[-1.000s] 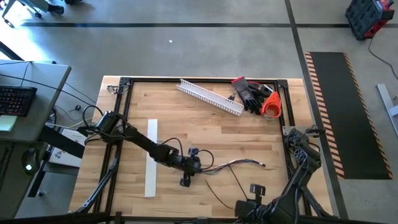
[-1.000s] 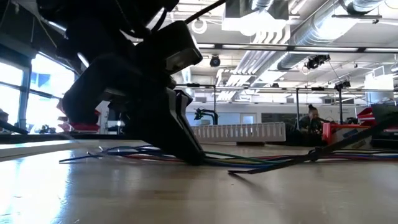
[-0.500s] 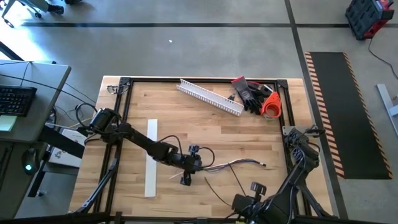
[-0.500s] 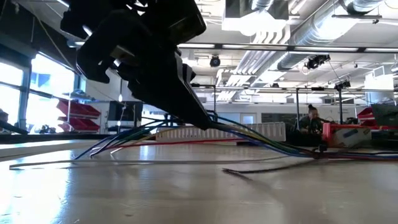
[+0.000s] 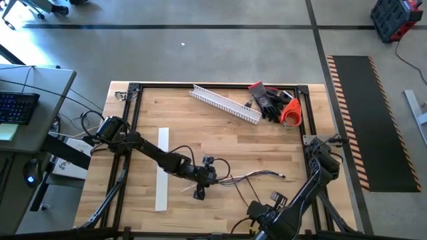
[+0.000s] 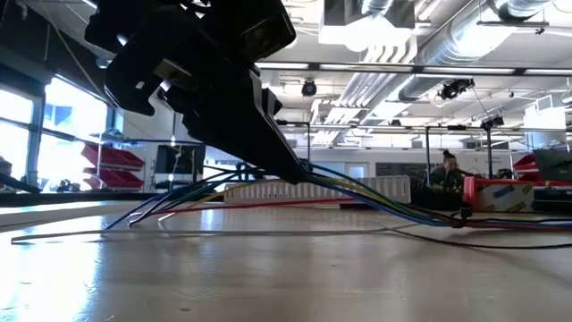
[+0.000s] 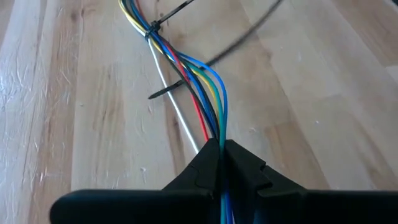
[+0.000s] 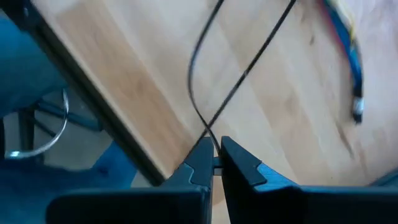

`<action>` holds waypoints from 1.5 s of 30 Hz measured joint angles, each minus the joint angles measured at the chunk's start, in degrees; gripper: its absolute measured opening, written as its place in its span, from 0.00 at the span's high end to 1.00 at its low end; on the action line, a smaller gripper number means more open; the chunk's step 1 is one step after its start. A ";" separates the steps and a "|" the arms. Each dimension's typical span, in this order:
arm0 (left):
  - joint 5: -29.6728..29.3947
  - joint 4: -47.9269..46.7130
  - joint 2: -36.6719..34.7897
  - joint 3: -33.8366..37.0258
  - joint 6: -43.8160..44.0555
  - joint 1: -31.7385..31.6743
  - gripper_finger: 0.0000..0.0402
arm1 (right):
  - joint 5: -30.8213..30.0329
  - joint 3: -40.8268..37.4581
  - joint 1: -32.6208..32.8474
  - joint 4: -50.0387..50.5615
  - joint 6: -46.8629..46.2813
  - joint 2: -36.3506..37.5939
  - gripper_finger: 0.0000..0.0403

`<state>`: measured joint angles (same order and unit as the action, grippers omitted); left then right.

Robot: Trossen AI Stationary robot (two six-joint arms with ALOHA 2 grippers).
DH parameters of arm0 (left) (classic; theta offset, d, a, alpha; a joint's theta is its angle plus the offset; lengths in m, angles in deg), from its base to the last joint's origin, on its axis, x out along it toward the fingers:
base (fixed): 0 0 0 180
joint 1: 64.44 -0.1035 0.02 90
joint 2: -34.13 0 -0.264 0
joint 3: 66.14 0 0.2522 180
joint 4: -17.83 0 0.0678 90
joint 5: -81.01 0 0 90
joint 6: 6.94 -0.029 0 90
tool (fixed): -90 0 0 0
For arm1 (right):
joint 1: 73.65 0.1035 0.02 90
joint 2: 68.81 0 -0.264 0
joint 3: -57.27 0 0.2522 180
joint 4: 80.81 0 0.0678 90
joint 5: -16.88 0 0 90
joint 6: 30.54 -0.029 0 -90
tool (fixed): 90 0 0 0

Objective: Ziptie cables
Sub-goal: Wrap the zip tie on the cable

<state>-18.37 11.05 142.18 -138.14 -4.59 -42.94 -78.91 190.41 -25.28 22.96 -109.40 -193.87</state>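
Observation:
The cables are a bunch of blue, yellow, red and green wires at the table's middle. A black zip tie binds them farther along. My left gripper reaches in from the table's left and is shut on the bunch near one end. My right gripper, near the front edge, points down and is shut on a loose black zip tie. This tie passes under the wires. My left gripper pinches the bunch between its two fingers near its left end, slanting down from the table's left and lying along the wires. The held stretch is raised off the wood. The wires droop to the table on both sides. My right gripper pinches the thin black zip tie between its fingertips from above, pointing down. The tie curves away and crosses the tail of the tie that binds the wires just beyond the fingers. Which end of it is held does not show.
A white slotted channel lies at the far edge, with dark gloves and an orange thing beside it at the far right. A flat white strip lies under my left arm. A black frame rims the table.
My left gripper has risen from the table with the cables. The held stretch is lifted clear and the ends trail on the wood. My right arm has moved from the near edge toward the table's middle and turned. The black zip tie has swung round with it.

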 joint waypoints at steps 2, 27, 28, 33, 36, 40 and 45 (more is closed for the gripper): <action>0.13 0.53 0.00 0.00 0.02 0.06 1.00 | -2.74 0.00 -0.38 -0.39 0.55 0.00 1.00; -0.66 1.95 -0.09 0.11 -0.46 0.55 1.00 | -1.53 10.22 2.27 -0.56 10.66 0.04 1.00; -0.90 1.95 -0.09 0.11 -0.48 0.32 1.00 | -1.02 11.28 2.61 -0.22 9.79 0.04 1.00; -1.12 1.95 -0.09 0.13 -0.98 -0.48 1.00 | 0.01 13.01 3.30 -0.13 7.89 0.13 1.00; -1.12 2.43 -0.09 0.13 -1.07 -0.48 1.00 | -0.51 12.96 2.56 -0.10 8.26 0.13 1.00; -0.03 2.49 -0.09 0.13 -1.02 -0.14 1.00 | -1.92 12.94 0.82 -0.08 9.55 0.13 1.00; 0.25 2.16 -0.10 -0.92 -1.07 0.11 1.00 | -0.68 12.94 -1.81 -0.04 13.25 0.13 1.00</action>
<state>-18.13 13.20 142.07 -139.06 -5.66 -42.83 -79.59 203.34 -27.08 22.92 -96.15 -193.74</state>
